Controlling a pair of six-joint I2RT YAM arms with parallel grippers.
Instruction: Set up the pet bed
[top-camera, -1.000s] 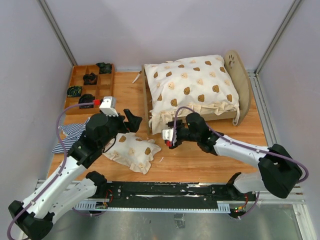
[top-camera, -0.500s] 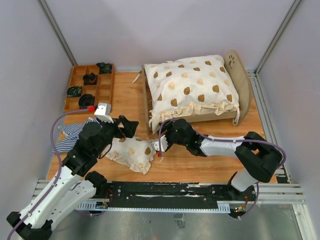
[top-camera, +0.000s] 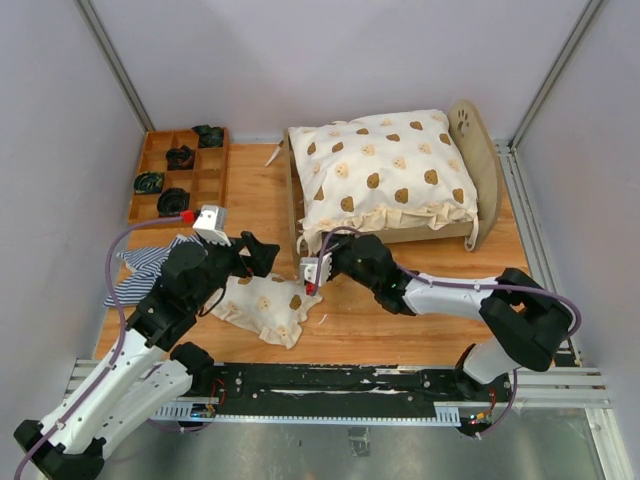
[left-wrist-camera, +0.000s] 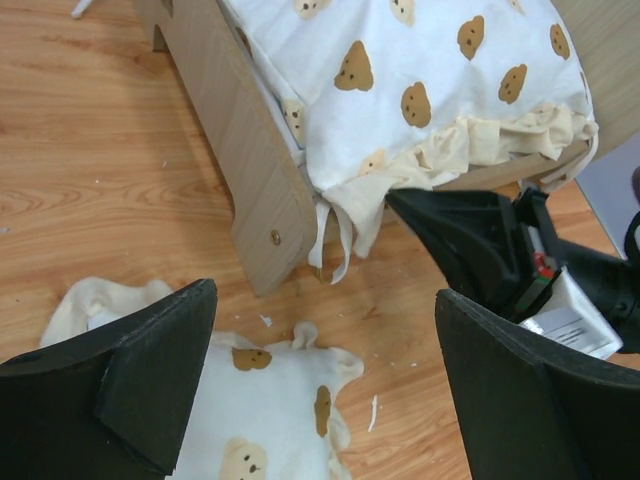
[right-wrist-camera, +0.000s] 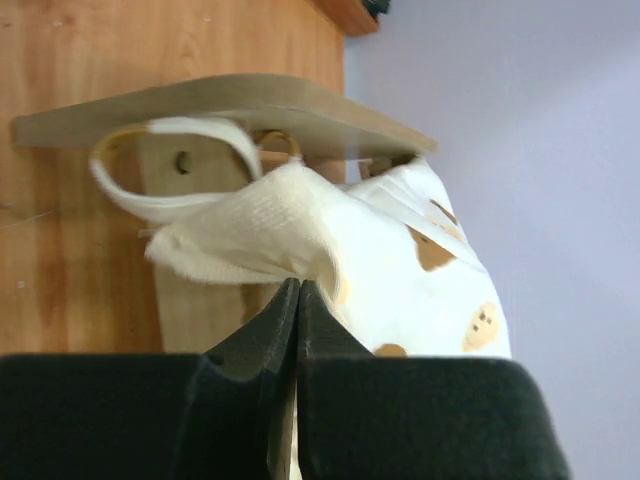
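- Wooden table (top-camera: 255, 195) between pale walls, seen from above.
- At 1 o'clock on it: pet bed (top-camera: 481, 175), paw-print headboard toward 3 o'clock, footboard toward 9 o'clock.
- Over the whole bed: bear-print quilt (top-camera: 380, 175), ruffled edge hanging on the 6 o'clock side.
- Right gripper (right-wrist-camera: 298, 290): at the near corner of the footboard, jaws pressed together on a corner of the quilt, tie loop just beside.
- Left gripper (left-wrist-camera: 322, 300): spread wide, grasping nothing, above the table at 9 o'clock of the footboard.
- Under it, around 7 o'clock: small bear-print pillow (top-camera: 265, 305), flat on the wood.
- At 10 o'clock: brown tray (top-camera: 210, 185), dark items in several compartments.
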